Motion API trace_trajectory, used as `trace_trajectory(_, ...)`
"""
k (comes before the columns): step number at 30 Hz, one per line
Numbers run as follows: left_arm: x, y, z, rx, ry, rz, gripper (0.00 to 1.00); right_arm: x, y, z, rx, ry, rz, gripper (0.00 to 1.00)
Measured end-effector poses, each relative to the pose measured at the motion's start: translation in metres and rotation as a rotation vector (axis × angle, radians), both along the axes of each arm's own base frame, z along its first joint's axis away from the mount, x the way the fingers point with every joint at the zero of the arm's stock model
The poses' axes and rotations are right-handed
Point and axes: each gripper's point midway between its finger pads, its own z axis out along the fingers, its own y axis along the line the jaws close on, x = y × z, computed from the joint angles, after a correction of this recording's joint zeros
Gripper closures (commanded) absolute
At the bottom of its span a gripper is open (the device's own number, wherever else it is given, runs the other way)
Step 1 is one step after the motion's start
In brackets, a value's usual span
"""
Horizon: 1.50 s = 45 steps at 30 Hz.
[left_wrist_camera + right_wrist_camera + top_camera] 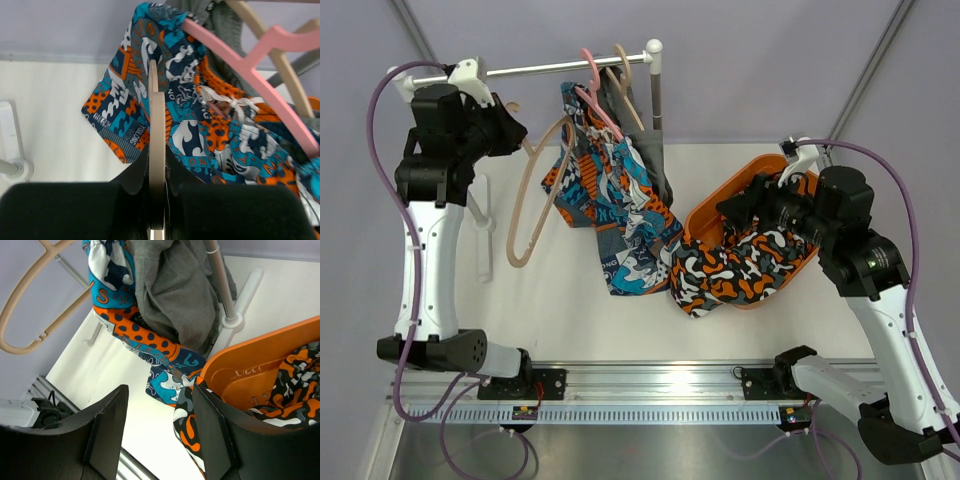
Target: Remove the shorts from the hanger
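Beige plastic comes first on the far left: an empty beige hanger (510, 240) (156, 130) hangs below the rail (540, 68), its loop drooping toward the white table (550, 310). The left gripper (515, 130) (156, 170) has its fingers closed tight on this hanger, and the wrist view shows the thin edge pinched between the two black pads.

Just to the right, a pink hanger (600, 105) (240, 70) hooks over the rail and carries the blue-orange-white patterned shorts (620, 210) (190, 130). They hang in folds with their lower end resting on the table. Behind them, the plain dark grey shorts (655, 150) (180, 290) hang beside the rack's upright post, with a wooden hanger (630, 95) at the rail above them.

Further right sits an orange basket (720, 200) (250, 370), tipped toward the rack. The camouflage shorts (740, 265) (295, 380) lie in it and spill over its near rim onto the table, touching the patterned pair.

The right gripper (745, 205) (160, 390) hovers over the basket's left rim with its fingers spread wide and nothing between them.
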Motion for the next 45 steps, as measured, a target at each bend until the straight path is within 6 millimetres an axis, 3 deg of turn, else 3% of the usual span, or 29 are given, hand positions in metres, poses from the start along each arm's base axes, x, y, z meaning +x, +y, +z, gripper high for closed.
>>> trace_trajectory(4, -0.017, -0.008, 0.021, 0.016, -0.086, -0.075, 1.0, -0.005, 0.011, 0.0, -0.009, -0.009, 0.045, 0.38)
trace_trajectory(10, -0.026, -0.01, 0.032, 0.001, -0.152, -0.124, 1.0, -0.009, 0.02, 0.004, -0.014, -0.041, 0.086, 0.38)
trace_trajectory(28, 0.047, 0.029, 0.06, -0.047, -0.245, 0.108, 1.0, 0.001, 0.023, -0.006, -0.05, -0.03, 0.088, 0.39)
trace_trajectory(45, 0.086, 0.049, 0.04, -0.035, -0.218, 0.217, 1.0, 0.008, 0.029, -0.006, -0.052, -0.038, 0.099, 0.41)
